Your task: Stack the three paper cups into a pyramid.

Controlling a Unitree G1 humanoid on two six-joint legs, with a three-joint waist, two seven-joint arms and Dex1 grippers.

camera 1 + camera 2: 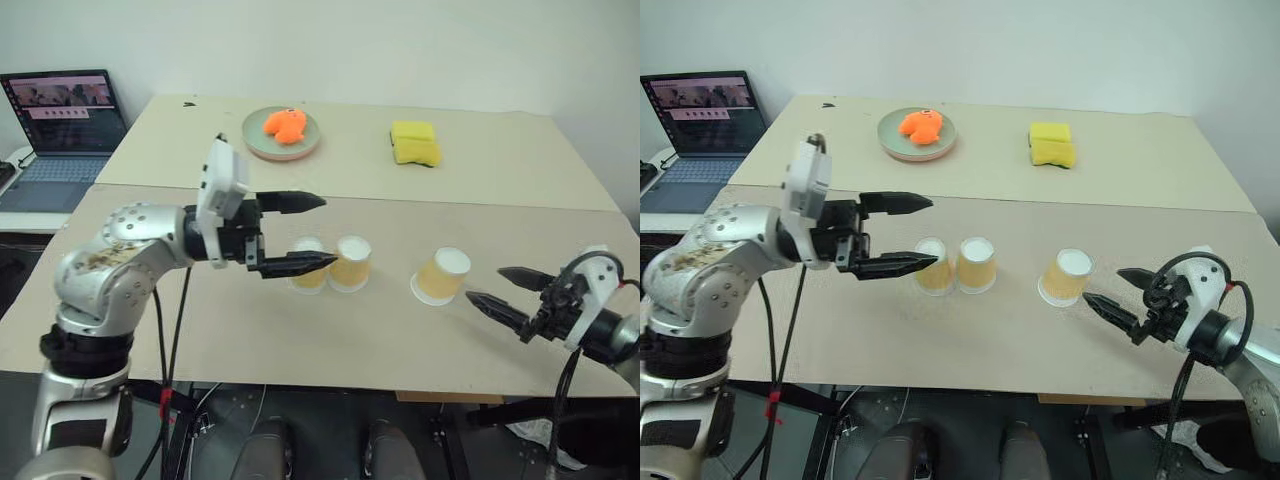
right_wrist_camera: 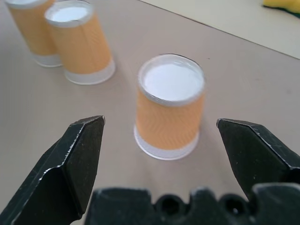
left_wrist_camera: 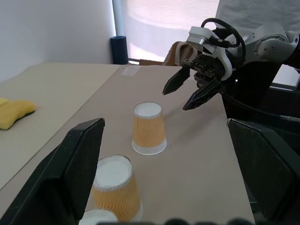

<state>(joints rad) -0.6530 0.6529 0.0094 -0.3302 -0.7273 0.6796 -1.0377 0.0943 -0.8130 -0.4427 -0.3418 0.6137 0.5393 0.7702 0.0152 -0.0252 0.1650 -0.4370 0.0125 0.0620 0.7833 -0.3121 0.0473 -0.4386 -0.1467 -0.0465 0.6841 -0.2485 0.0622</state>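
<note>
Two upside-down tan paper cups (image 1: 350,263) stand touching on the beige tabletop (image 1: 330,340); the third inverted tan cup (image 1: 441,275) stands apart to their right. Your right end effector (image 1: 508,288) is wide open just beside it. Centre its fingers around the cup's middle and squeeze gently. Your left end effector (image 1: 312,232) hovers open, empty. No readable writing.

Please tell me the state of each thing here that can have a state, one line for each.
Pair of cups: upside down, side by side, nothing on top.
Third cup: upside down, standing apart, not held.
Left tool: open, holding nothing.
Right tool: open, holding nothing, pointing at the third cup.
Laptop: lid open, screen on.
</note>
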